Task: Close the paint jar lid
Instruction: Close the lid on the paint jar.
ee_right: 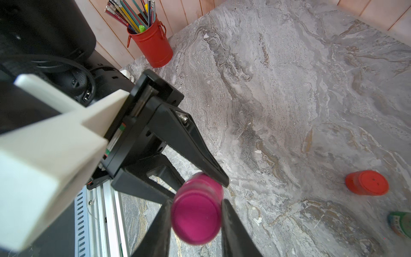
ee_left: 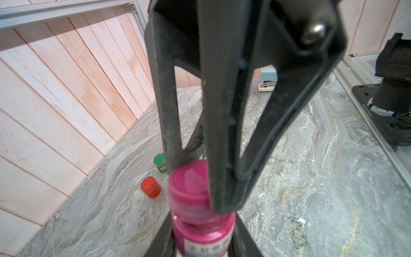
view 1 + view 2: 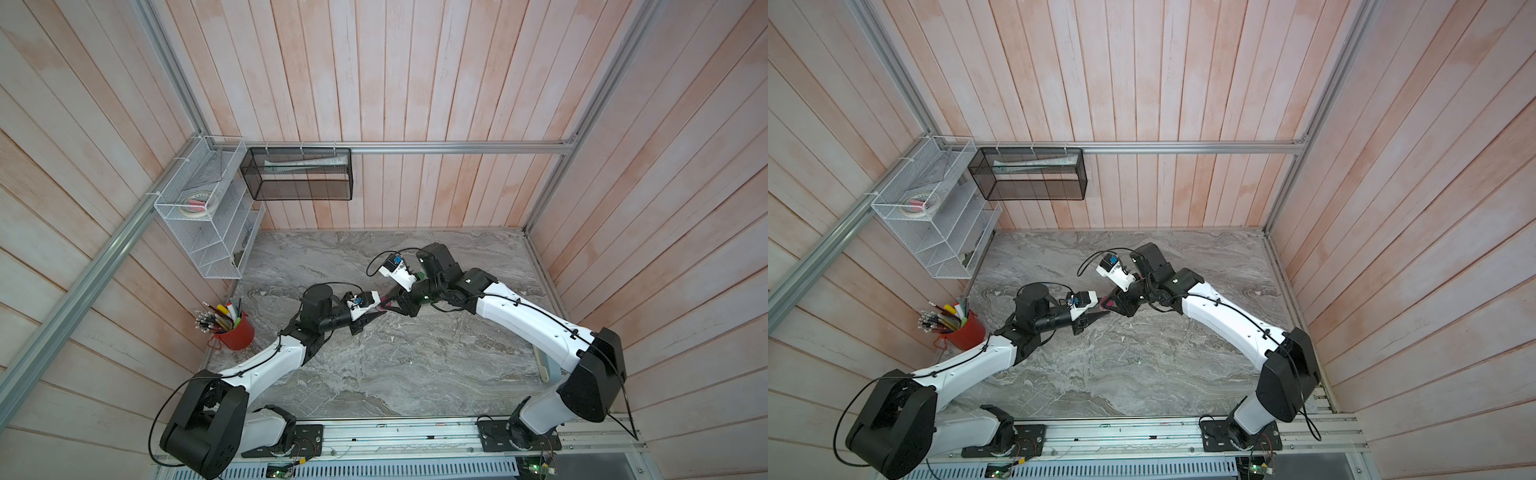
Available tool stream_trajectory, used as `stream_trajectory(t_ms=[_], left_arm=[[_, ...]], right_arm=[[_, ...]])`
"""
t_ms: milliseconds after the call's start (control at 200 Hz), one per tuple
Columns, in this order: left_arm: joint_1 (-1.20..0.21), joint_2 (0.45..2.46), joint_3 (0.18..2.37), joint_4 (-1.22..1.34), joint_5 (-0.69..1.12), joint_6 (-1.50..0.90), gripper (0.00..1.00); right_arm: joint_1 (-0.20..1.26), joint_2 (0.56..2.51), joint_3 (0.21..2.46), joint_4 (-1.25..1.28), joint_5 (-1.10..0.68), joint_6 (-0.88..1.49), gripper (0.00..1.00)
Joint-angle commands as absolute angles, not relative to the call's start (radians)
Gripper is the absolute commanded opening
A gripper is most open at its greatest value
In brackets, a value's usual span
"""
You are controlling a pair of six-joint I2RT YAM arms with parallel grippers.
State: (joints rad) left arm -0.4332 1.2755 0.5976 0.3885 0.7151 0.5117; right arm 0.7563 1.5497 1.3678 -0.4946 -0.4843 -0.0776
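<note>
A magenta paint jar (image 2: 200,235) with a white label is held above the marble table between both arms, seen in both top views (image 3: 384,304) (image 3: 1108,305). My left gripper (image 2: 203,220) is shut on the jar's body. The magenta lid (image 2: 186,189) sits on the jar's neck, and a clear band of neck shows under it. My right gripper (image 1: 195,207) is shut on that lid (image 1: 195,222), whose flat top faces the right wrist camera. In that view the left gripper (image 1: 199,189) grips the jar's far part. How tightly the lid sits cannot be told.
A red paint jar (image 2: 150,187) (image 1: 367,183) and a green one (image 2: 159,162) stand closed on the table beyond the arms. A red bucket of pencils (image 3: 235,332) is at the left wall, under a white wire rack (image 3: 208,216). A stapler (image 2: 268,83) lies near the right wall.
</note>
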Motion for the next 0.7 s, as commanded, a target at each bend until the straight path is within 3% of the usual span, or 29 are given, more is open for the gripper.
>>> stream_trajectory(t_ms=[0, 695], left_arm=[[-0.431, 1.264, 0.649, 0.447, 0.744, 0.498, 0.36], [-0.433, 1.278, 0.671, 0.425, 0.666, 0.48, 0.36]], right_arm=[[0.728, 1.525, 1.342, -0.566, -0.405, -0.073, 0.28], [0.719, 1.479, 1.328, -0.495, -0.416, -0.036, 0.28]])
